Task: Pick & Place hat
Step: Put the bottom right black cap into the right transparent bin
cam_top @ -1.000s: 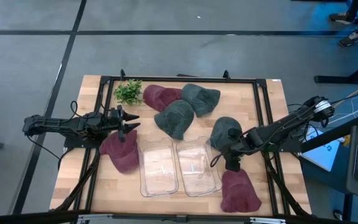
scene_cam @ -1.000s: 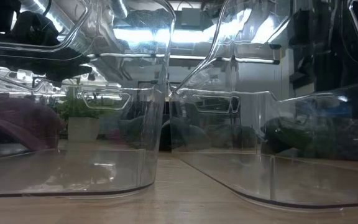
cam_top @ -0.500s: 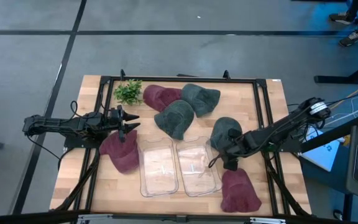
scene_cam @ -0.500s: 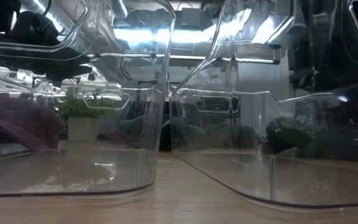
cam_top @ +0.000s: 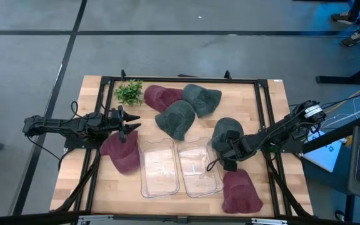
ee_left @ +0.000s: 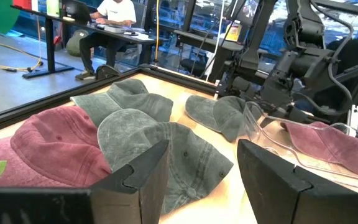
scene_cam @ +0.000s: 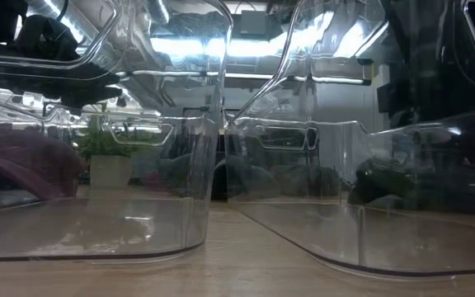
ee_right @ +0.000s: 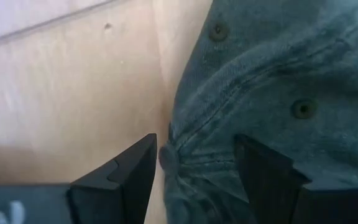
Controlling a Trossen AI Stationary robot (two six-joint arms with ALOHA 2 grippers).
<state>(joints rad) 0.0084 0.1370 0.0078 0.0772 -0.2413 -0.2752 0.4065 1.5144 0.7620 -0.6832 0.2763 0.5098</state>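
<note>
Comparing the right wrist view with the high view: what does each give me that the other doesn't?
Only the right wrist view: the open fingers straddling the button and seams at the edge of the grey-green hat, not yet closed on it.

Only the high view: the whole layout, with two clear bins, the plant, two more grey-green hats, three maroon hats, and the left gripper, open, above one maroon hat.

Both: the right gripper at that hat on the wooden table.
</note>
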